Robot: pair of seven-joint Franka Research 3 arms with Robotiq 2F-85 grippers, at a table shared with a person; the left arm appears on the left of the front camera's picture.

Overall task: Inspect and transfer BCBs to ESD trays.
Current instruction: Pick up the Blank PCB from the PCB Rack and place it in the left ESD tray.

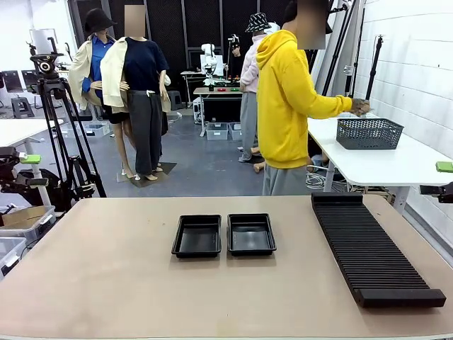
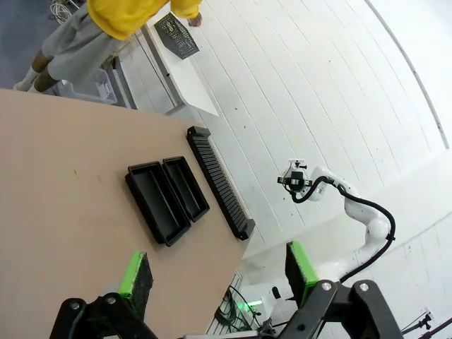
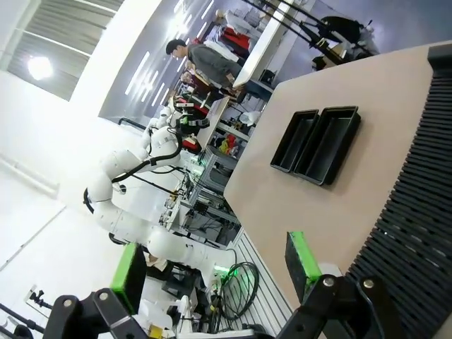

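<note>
hanging high beside the surface (image 1: 106,283), my left pincer (image 2: 217,272) and right pincer (image 3: 214,268) both stand released, grasping nothing. two black esd trays (image 1: 197,235) sit side by side mid-surface, a long ribbed rack (image 1: 375,248) on their right. a person in a yellow hoodie (image 1: 287,99) reaches toward a mesh basket (image 1: 369,133) on another table (image 1: 396,164).

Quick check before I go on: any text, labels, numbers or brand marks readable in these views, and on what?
No text can be read.
Left ESD tray and right ESD tray: plain glossy black, no label visible.
Black ribbed rack: no print visible.
Mesh basket on the far table: no tag visible.
Bench gear far behind: too small and blurred to read.
</note>
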